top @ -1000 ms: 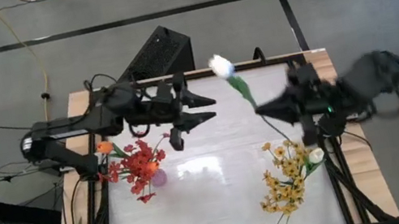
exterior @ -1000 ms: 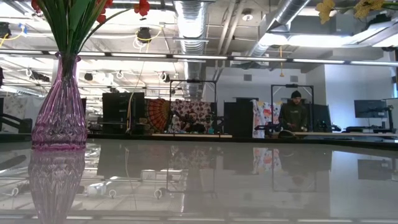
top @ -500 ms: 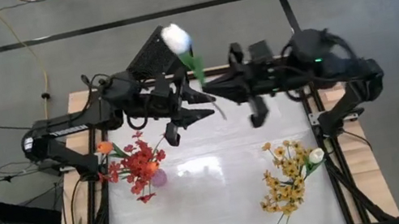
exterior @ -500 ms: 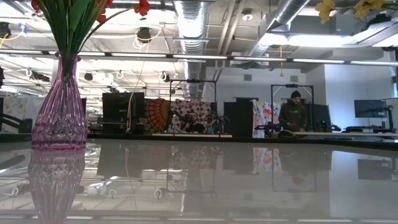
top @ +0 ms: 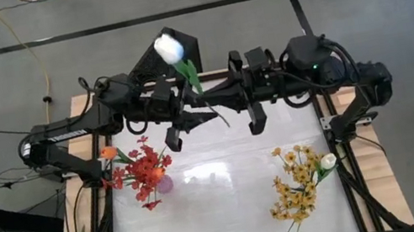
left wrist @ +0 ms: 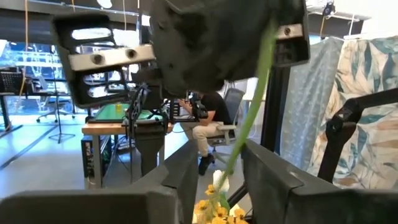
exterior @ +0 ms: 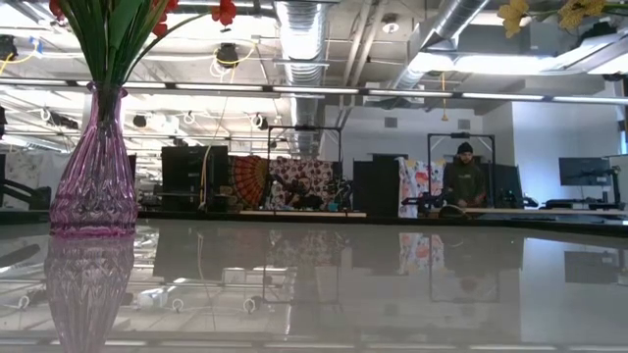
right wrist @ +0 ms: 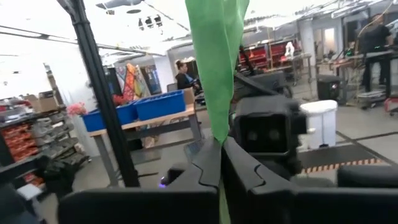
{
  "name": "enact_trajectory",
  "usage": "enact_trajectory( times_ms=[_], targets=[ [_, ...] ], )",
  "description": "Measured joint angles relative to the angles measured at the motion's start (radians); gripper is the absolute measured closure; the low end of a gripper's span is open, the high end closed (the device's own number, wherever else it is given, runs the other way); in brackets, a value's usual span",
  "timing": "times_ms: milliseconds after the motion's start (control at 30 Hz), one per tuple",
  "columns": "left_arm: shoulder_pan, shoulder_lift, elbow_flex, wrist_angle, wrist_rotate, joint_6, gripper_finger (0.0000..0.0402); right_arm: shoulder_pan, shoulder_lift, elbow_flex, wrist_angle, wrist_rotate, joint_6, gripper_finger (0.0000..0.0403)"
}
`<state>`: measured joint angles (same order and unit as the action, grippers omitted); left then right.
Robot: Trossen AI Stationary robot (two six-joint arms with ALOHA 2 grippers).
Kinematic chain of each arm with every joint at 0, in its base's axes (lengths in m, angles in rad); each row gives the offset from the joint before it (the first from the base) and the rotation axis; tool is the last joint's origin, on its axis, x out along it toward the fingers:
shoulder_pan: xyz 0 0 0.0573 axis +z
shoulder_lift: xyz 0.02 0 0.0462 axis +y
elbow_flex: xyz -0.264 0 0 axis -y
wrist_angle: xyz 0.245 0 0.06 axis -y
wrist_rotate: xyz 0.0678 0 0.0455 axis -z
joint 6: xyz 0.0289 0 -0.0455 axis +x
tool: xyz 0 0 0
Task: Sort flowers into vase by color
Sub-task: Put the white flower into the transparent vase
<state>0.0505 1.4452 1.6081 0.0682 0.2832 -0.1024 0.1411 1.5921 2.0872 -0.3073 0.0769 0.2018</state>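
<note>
Two grippers meet at upper centre of the high view. Right gripper (top: 206,99): fingers pinched on the green stem of a white flower (top: 170,48), bloom raised above the table's far edge. Left gripper (top: 211,112): fingers spread either side of that stem. Pink vase (exterior: 95,167), red flowers (top: 144,171): left. Yellow sprays (top: 295,181): lower right.

White bud (top: 169,48) aloft, red (top: 145,171), yellow (top: 294,184) — vased
</note>
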Motion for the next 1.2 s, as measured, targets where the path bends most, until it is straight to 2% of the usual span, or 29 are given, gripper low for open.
enact_trajectory(
  times_ms=[233, 467, 733, 933, 1200],
  targets=[
    [-0.009, 0.0, 0.0, 0.0, 0.012, 0.0, 0.039, 0.009, 0.018, 0.0, -0.007, 0.001, 0.008, 0.0322],
    [-0.042, -0.004, -0.001, -0.028, 0.022, 0.001, 0.04, 0.005, 0.011, 0.0, -0.072, 0.0, 0.0, 0.0296],
    [-0.075, -0.072, -0.002, -0.246, -0.061, 0.014, 0.0401, 0.036, -0.006, 0.0, -0.225, -0.025, -0.001, 0.0254],
    [-0.097, -0.081, -0.002, -0.319, -0.093, 0.007, 0.0401, 0.031, 0.02, 0.0, -0.263, -0.025, -0.001, 0.0224],
    [-0.117, -0.07, -0.002, -0.392, -0.164, 0.012, 0.0401, 0.022, 0.073, -0.001, -0.277, -0.027, -0.036, 0.0216]
  ],
)
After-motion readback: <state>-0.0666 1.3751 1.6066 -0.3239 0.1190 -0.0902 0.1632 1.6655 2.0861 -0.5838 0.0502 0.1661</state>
